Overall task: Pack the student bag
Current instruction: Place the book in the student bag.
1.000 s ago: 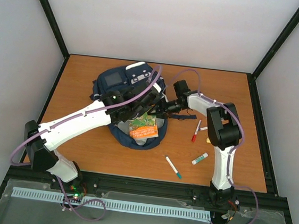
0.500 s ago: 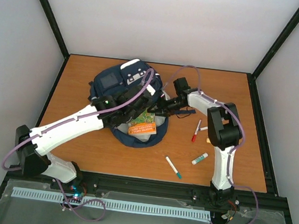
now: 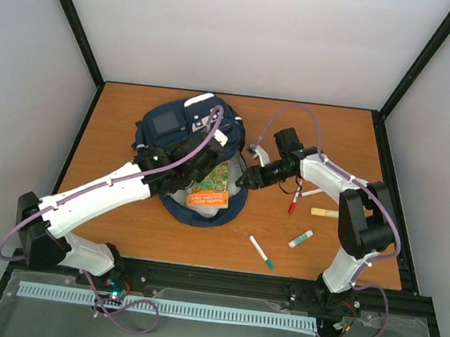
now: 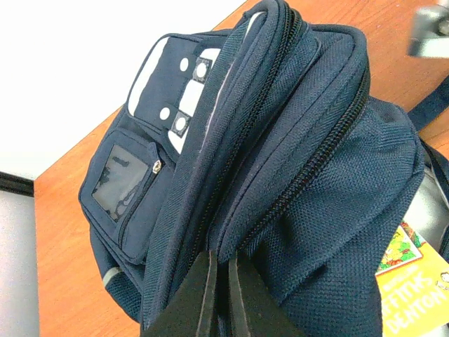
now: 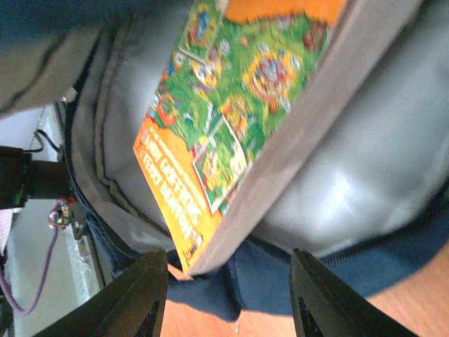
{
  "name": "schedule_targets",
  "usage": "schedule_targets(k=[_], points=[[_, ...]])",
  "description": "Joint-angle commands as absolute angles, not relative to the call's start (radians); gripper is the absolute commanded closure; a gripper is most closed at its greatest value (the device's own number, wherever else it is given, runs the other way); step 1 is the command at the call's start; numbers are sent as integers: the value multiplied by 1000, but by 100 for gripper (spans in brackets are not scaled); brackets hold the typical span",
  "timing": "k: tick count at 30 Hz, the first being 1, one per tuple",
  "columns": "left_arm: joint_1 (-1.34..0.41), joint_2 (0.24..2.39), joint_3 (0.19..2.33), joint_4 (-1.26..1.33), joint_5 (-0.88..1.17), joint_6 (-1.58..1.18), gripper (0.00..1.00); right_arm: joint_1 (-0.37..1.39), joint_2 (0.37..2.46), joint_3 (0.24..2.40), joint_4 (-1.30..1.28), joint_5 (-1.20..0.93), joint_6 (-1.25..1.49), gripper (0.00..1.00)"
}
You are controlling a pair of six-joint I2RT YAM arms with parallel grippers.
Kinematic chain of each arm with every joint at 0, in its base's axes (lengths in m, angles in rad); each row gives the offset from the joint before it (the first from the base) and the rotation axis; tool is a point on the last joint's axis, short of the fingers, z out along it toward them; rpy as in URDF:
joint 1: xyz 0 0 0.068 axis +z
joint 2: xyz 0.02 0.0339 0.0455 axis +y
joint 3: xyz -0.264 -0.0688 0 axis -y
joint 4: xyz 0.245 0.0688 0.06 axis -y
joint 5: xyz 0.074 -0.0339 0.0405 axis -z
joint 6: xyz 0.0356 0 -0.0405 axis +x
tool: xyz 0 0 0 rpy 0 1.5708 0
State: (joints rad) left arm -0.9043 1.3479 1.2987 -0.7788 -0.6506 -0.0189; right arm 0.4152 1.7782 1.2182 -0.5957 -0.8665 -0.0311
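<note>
The student bag point(image 3: 177, 127) is a navy backpack lying at the table's middle left, its main compartment gaping toward the near side. An orange and green book point(image 3: 210, 192) lies partly inside the opening. My left gripper point(image 3: 204, 152) is shut on a fold of the bag's fabric by the zipper, and in the left wrist view the gripper point(image 4: 223, 258) pinches that navy cloth point(image 4: 295, 161). My right gripper point(image 3: 245, 179) stands open just right of the opening. In the right wrist view the gripper point(image 5: 231, 284) has its fingers wide apart below the book point(image 5: 231, 119) and the grey lining point(image 5: 379, 175), touching neither.
Right of the bag lie a red marker point(image 3: 295, 197), a white pen point(image 3: 312, 193) and a yellow stick point(image 3: 324, 213). Nearer the front are a green-capped white tube point(image 3: 300, 239) and a green-tipped marker point(image 3: 261, 251). Black frame posts border the table.
My right gripper has let go of the book, opened and drawn back to the right. The book now lies deeper in the bag. My left arm has shifted slightly left, still holding the fabric.
</note>
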Motion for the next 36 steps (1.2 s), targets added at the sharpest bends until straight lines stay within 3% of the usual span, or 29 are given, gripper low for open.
schedule_targets(k=[1, 7, 12, 16, 26, 36], points=[[-890, 1284, 1308, -710, -699, -72, 99, 449, 1655, 1122, -565, -732, -210, 53], [-885, 1274, 1290, -704, -693, -93, 99, 582, 1482, 986, -457, -478, -391, 56], [-885, 1272, 1285, -704, -690, -108, 99, 726, 1447, 941, -392, -253, -477, 43], [-884, 1267, 1281, -704, -697, -109, 99, 810, 1469, 921, -342, -118, -509, 40], [-882, 1253, 1275, -707, -711, -116, 99, 928, 1504, 855, -234, 38, -600, 31], [-881, 1246, 1267, -697, -702, -109, 99, 956, 1564, 883, -97, 240, -641, 30]])
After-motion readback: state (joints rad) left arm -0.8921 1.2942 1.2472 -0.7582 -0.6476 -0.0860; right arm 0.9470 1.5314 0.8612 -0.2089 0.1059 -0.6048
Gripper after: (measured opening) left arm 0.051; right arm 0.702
